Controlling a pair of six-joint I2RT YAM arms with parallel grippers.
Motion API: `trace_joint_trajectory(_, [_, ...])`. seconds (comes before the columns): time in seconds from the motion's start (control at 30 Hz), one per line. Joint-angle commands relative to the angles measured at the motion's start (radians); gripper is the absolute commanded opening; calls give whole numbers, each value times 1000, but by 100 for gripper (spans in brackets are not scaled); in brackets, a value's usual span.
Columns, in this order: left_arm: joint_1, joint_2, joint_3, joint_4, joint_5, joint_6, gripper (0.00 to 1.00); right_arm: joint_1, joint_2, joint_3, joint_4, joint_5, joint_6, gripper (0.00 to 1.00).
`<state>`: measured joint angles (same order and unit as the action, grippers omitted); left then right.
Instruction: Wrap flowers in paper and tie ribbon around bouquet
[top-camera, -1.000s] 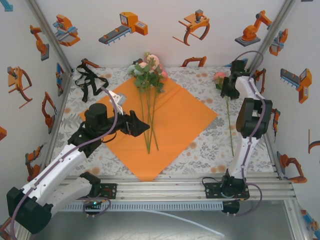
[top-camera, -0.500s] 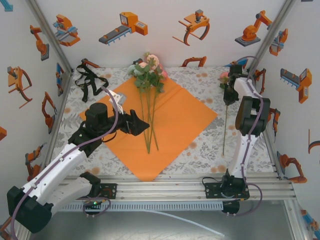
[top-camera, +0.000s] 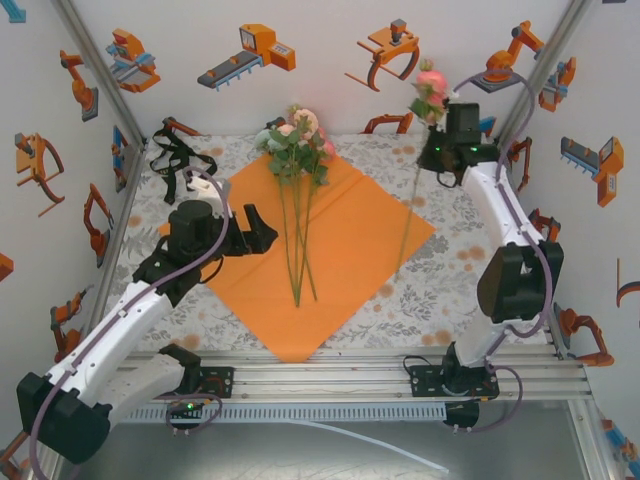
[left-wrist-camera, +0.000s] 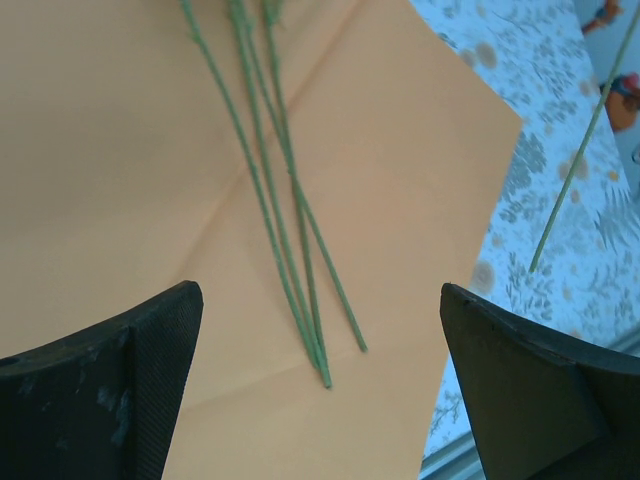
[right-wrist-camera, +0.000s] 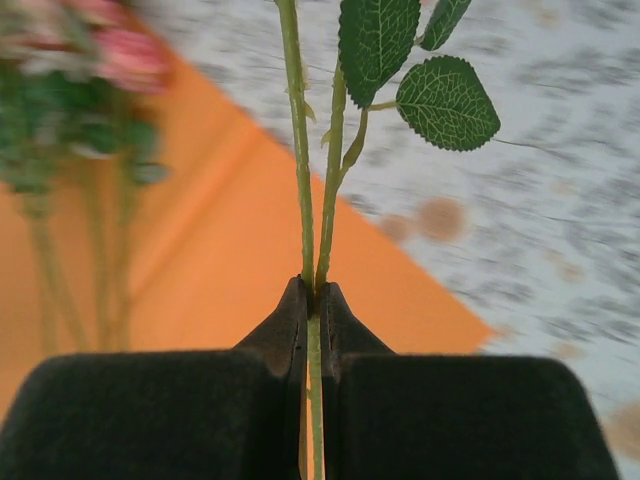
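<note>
One pink artificial flower (top-camera: 431, 82) hangs stem-down from the clamped-shut right gripper (right-wrist-camera: 312, 295) toward the floral table's (top-camera: 420, 300) far-right corner, right of the green-stemmed bunch (top-camera: 297, 140) lying far-to-near on the orange paper sheet (top-camera: 360, 230); the left gripper (top-camera: 262, 228) gapes empty.

A grey floral tablecloth (top-camera: 420, 300) spreads between white walls (top-camera: 330, 100) carrying orange machine drawings (top-camera: 248, 55) (repeated on every side). Aluminium rails (top-camera: 330, 372) run along the near edge, a white cable (top-camera: 370, 446) just nearer.
</note>
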<state>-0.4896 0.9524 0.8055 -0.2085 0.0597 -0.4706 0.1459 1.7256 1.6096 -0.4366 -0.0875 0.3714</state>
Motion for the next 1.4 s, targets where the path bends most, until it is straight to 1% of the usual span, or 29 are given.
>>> trace_joint_trajectory(0.0, [45,1,1,-26,6,-86,94,113,89,-42,129,-87,234,0])
trace_joint_trajectory(0.1, [57,-9,-9,-39,6,-98,94,214,198,34,165,-108,296,0])
trace_joint_trajectory(0.17, [59,-17,-12,-51,7,-101,94,264,293,136,125,-104,299,0])
trace_joint_trajectory(0.27, [62,-32,-18,-64,4,-102,94,305,416,262,95,-78,297,0])
trace_joint_trajectory(0.37, [65,-49,-26,-70,3,-105,94,325,517,374,45,-45,287,0])
trace_joint_trajectory(0.43, [68,-56,-30,-72,1,-105,94,338,565,419,29,-32,294,0])
trace_joint_trajectory(0.67, [77,-46,-28,-70,-8,-114,94,371,689,525,22,-31,345,0])
trace_joint_trajectory(0.83, [89,-27,-17,-94,-12,-138,94,371,781,659,-55,-35,330,0])
trace_joint_trajectory(0.87, [91,-23,-17,-96,-10,-144,94,372,795,685,-77,-42,324,2])
trace_joint_trajectory(0.93, [93,-20,-17,-103,-6,-153,94,371,799,710,-113,-50,312,8])
trace_joint_trajectory(1.0, [95,-20,-20,-112,-4,-161,94,371,770,685,-118,-49,298,15])
trace_joint_trajectory(1.17, [99,15,-11,-164,-30,-173,94,368,613,532,-76,-30,245,31])
trace_joint_trajectory(1.27, [107,54,-6,-188,-56,-189,93,356,526,446,-58,-24,215,37])
trace_joint_trajectory(1.3, [112,70,-7,-187,-60,-194,90,347,493,411,-51,-26,213,38])
trace_joint_trajectory(1.37, [124,99,-17,-166,-60,-200,81,325,428,324,-28,-32,214,39])
